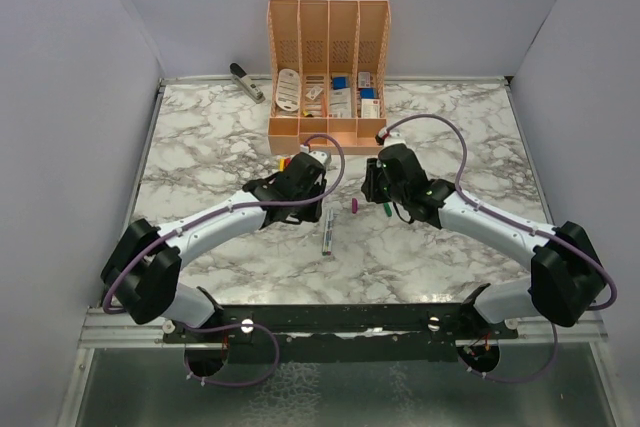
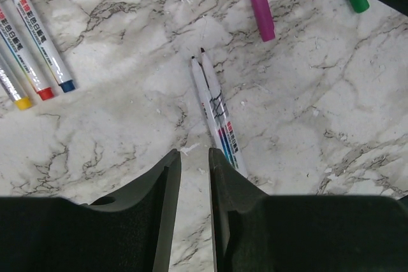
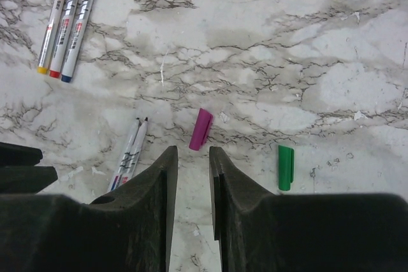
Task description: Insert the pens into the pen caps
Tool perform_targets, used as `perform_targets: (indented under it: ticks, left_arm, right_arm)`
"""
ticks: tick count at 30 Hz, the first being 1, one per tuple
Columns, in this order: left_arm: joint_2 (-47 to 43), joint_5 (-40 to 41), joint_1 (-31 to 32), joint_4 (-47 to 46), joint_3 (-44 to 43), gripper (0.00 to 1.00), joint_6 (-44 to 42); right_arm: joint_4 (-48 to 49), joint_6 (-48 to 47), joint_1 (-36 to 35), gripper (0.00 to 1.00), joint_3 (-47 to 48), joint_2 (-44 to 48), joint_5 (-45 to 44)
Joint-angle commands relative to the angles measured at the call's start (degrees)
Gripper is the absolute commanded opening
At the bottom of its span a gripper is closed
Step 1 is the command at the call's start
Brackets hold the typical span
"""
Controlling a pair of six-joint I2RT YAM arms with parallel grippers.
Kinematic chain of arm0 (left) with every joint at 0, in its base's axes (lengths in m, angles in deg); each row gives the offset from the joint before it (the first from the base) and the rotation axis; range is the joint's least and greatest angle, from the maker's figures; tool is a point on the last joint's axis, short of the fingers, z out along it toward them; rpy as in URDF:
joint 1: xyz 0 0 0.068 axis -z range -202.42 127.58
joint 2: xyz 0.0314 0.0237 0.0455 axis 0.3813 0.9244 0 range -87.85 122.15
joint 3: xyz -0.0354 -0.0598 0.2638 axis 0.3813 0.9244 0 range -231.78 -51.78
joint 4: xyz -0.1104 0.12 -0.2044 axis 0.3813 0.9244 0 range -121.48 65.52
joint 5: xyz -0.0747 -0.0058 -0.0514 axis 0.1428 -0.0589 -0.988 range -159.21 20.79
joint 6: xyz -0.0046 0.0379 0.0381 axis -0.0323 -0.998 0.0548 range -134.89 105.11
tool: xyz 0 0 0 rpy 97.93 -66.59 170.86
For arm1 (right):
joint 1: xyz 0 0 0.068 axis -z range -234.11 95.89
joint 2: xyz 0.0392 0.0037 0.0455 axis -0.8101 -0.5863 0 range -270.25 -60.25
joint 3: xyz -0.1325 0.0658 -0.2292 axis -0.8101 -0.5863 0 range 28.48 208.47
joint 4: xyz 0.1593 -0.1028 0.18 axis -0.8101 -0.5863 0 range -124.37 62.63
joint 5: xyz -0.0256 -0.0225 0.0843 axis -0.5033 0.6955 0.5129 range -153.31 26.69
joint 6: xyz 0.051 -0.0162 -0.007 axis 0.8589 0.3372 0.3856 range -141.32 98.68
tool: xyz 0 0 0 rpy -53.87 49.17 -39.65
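Two uncapped pens (image 2: pixel 213 109) lie side by side on the marble, tips pointing away from my left gripper (image 2: pixel 194 157). That gripper hovers just short of their rear ends, its jaws narrowly open with nothing between them. A purple cap (image 3: pixel 201 129) lies loose right in front of my right gripper (image 3: pixel 193 154), which is also narrowly open and empty. A green cap (image 3: pixel 285 167) lies to its right. Three more pens (image 3: pixel 67 20) wearing yellow, red and blue caps lie together further off. From above, the loose pens (image 1: pixel 327 232) sit between the two arms.
An orange organiser (image 1: pixel 328 67) full of stationery stands at the back of the table, close behind both grippers. A grey stapler (image 1: pixel 246 81) lies to its left. Grey walls close in the table on three sides.
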Motion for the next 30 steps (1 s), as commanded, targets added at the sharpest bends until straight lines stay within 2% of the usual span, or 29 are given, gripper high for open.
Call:
perform_targets:
  ticks: [1,13,30]
  left_arm:
    - [-2.12,-1.99,1.42,-0.46,1.13,0.28,1.86]
    - [1.36,-2.06,5.37,-2.0,4.85,0.3,1.89]
    - [11.89,-0.99,6.03,-0.44,-2.18,0.33,0.63]
  right_arm:
    - [-2.89,1.57,-0.35,0.26,-0.29,-0.52,-2.36]
    - [-3.06,3.3,-0.35,0.25,-1.51,1.08,-1.49]
    - [-2.91,3.28,-0.35,0.25,-2.03,3.87,-3.7]
